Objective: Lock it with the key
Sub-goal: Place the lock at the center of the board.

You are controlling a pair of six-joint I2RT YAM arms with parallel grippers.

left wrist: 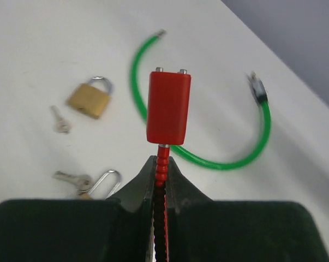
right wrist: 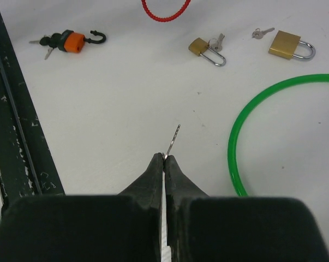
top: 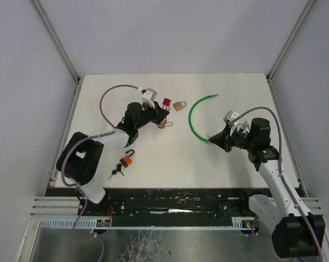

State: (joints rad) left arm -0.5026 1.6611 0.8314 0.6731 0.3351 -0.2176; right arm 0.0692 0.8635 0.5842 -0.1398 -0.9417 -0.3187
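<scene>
Looking down from the top external view, the left gripper (top: 161,113) sits at the far left-centre of the table (top: 169,158), with the red lock (top: 166,102) just beyond its tips. The right gripper (top: 216,140) is well apart to the right, its tips facing left toward that lock. The key is too small to make out here.

From the left wrist, the jaws are pinched narrow, holding the lock by its ribbed red cable (left wrist: 161,164). The red body stands beyond the tips, its long axis in line with the fingers, with 2 silver studs (left wrist: 160,70) on its far end. Which face carries the keyhole I cannot tell.

From the right wrist, the jaws are pressed together on a thin key (right wrist: 173,141), whose blade runs forward and slightly right. Only a loop of red cable shows at the top edge, so the lock probably lies nearly straight ahead, well apart. The right arm would have to bring the key across.
</scene>
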